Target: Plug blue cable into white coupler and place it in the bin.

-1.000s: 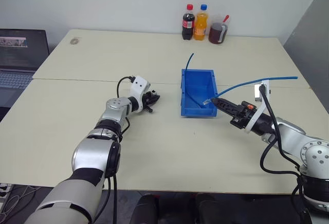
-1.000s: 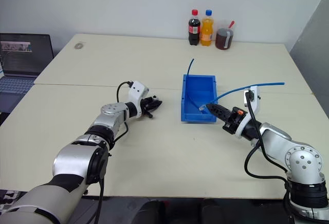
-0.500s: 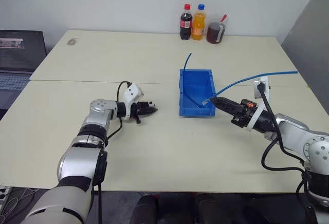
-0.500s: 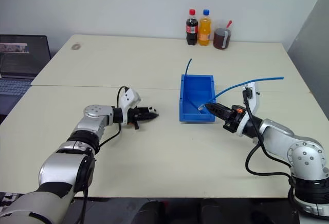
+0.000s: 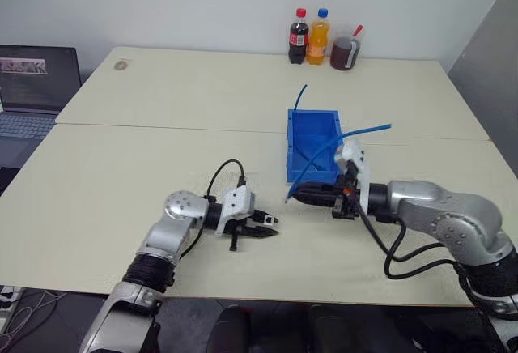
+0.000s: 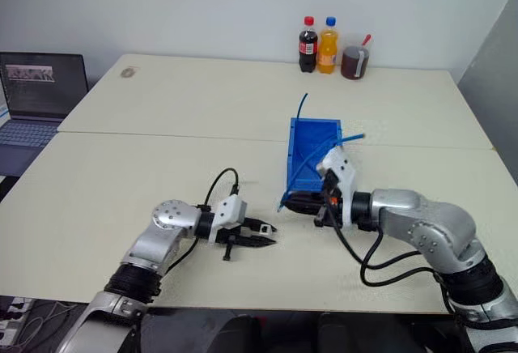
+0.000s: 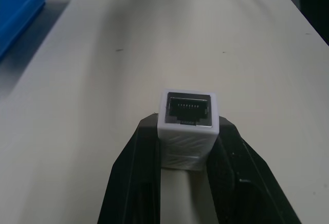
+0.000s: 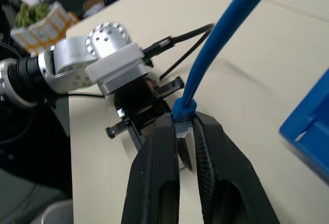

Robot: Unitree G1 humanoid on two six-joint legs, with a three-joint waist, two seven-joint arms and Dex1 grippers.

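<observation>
Near the table's front edge my left gripper (image 5: pixel 265 227) points right, shut on the white coupler (image 7: pixel 186 118), whose dark opening faces up. My right gripper (image 5: pixel 295 198) points left toward it from a short gap away and is shut on the plug end of the blue cable (image 8: pixel 226 34). In the right wrist view the left gripper (image 8: pixel 149 112) shows just beyond the plug. The blue cable (image 5: pixel 368 130) arcs up and back over the blue bin (image 5: pixel 312 112), which stands just behind the right gripper. Another stretch of cable rises from the bin's far rim.
Two drink bottles (image 5: pixel 310 36) and a jug of dark liquid (image 5: pixel 344 50) stand at the table's far edge. A laptop (image 5: pixel 32 86) lies at the far left. A seam (image 5: pixel 162 128) runs across the table.
Both arms drew back toward the near edge. The left gripper turned, still pointing right. The right gripper came left off the bin's front, carrying the cable end toward the coupler.
</observation>
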